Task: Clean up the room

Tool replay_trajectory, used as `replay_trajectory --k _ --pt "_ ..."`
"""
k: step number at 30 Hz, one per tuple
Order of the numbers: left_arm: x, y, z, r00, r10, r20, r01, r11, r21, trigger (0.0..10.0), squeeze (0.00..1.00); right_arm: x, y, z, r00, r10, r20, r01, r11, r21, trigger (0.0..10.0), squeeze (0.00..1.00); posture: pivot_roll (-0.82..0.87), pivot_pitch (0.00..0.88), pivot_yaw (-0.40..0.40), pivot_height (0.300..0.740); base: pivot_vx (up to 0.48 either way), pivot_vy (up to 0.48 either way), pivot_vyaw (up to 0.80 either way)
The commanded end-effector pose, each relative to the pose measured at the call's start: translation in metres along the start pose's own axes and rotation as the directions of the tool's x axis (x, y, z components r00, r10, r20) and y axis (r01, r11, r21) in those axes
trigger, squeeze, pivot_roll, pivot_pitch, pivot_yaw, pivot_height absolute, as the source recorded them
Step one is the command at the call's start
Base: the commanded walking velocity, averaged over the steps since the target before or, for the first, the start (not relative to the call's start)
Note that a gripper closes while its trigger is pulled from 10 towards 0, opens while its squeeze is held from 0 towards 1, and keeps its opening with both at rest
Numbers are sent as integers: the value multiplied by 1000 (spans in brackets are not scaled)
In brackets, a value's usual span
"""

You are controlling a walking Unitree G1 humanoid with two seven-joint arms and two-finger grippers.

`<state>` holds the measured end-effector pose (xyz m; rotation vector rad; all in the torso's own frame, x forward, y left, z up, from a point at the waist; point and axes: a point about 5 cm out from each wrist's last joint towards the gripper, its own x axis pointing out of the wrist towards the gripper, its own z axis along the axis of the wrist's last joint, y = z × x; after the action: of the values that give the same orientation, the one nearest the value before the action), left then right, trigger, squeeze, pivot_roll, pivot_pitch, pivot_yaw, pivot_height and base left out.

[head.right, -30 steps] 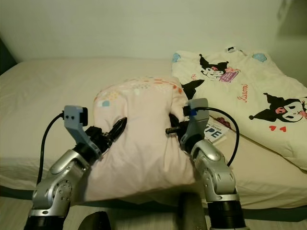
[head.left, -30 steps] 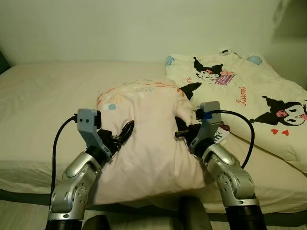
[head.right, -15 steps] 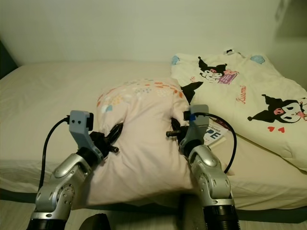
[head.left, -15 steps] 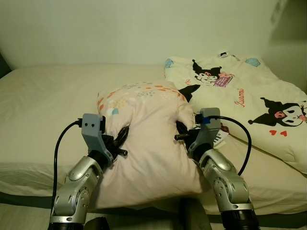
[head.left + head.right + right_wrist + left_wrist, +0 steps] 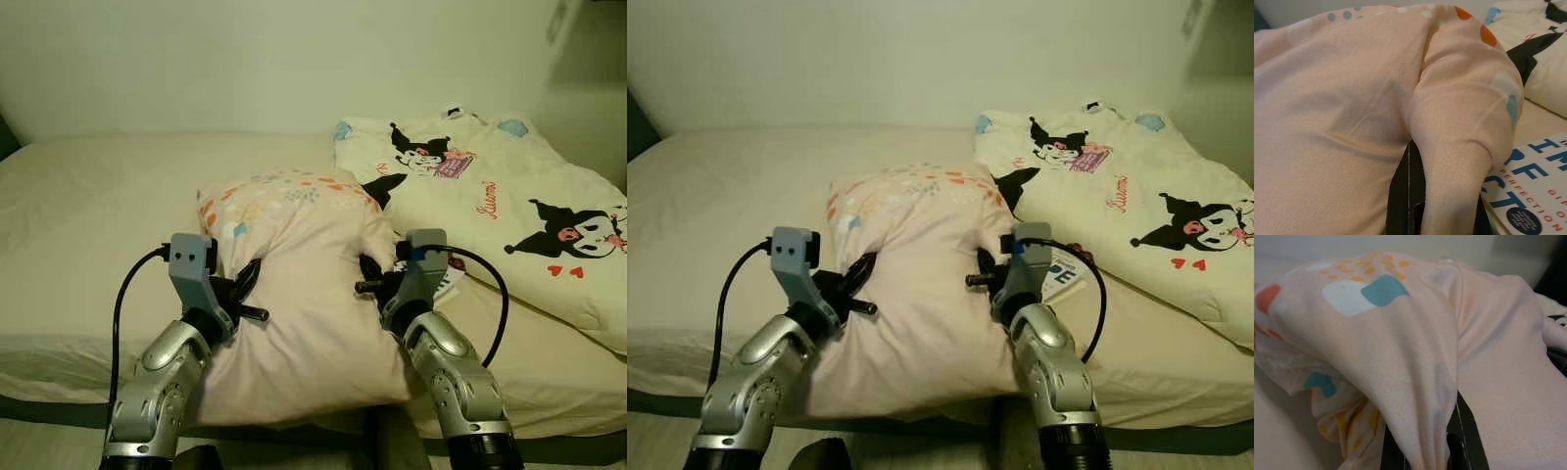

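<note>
- A soft, puffy pink pillow with coloured dots lies on the cream bed.
- Left gripper fingers are pinched closed on a fold of its fabric.
- Right gripper fingers likewise clamp its opposite edge.
- A cartoon-print quilt lies crumpled nearby, with a book beside the pillow.

A home bedroom: bed, pillow, cartoon-print quilt

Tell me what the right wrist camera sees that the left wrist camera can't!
The right wrist view has a book with blue letters lying beside the pillow. The left wrist view has the pillow's teal and white patches and small orange dots up close. Both share the pink pillow, with a fold pinched in that arm's jaws.
</note>
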<state>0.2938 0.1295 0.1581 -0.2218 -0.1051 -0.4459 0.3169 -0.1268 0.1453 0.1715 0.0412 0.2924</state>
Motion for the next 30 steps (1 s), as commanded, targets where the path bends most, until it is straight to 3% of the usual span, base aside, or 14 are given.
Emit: replay_trajectory --k 1,2,6,8,12,19,30 --pt "10 -15 8 997 -69 47 67 997 34 0 0 8 17 13 996 61 68 -60 998 -24 10000 0 -122 36 29 551 0 0 0" --pt "21 -11 28 993 17 119 -26 997 75 10000 0 15 24 34 987 65 146 -52 994 -91 10000 0 -126 34 30 551 0 0 0" --pt "25 -7 37 986 68 150 -83 992 95 10000 0 17 28 46 977 73 201 -45 989 -142 10000 0 -125 38 30 551 0 0 0" --pt "23 -3 36 983 102 154 -125 980 153 10000 0 15 25 39 982 55 183 -20 981 -192 10000 0 -124 34 31 551 0 0 0" --pt "21 -1 31 983 122 136 -149 966 211 10000 0 12 21 28 987 26 158 2 984 -179 10000 0 -119 29 27 551 0 0 0" --pt "14 3 17 984 140 111 -158 972 174 10000 0 8 17 19 989 -6 148 33 984 -178 10000 0 -122 26 27 571 0 0 0" --pt "16 -2 20 984 129 121 -148 975 166 10000 0 9 18 14 989 -10 148 41 978 -204 10000 0 -120 13 32 606 0 0 0"
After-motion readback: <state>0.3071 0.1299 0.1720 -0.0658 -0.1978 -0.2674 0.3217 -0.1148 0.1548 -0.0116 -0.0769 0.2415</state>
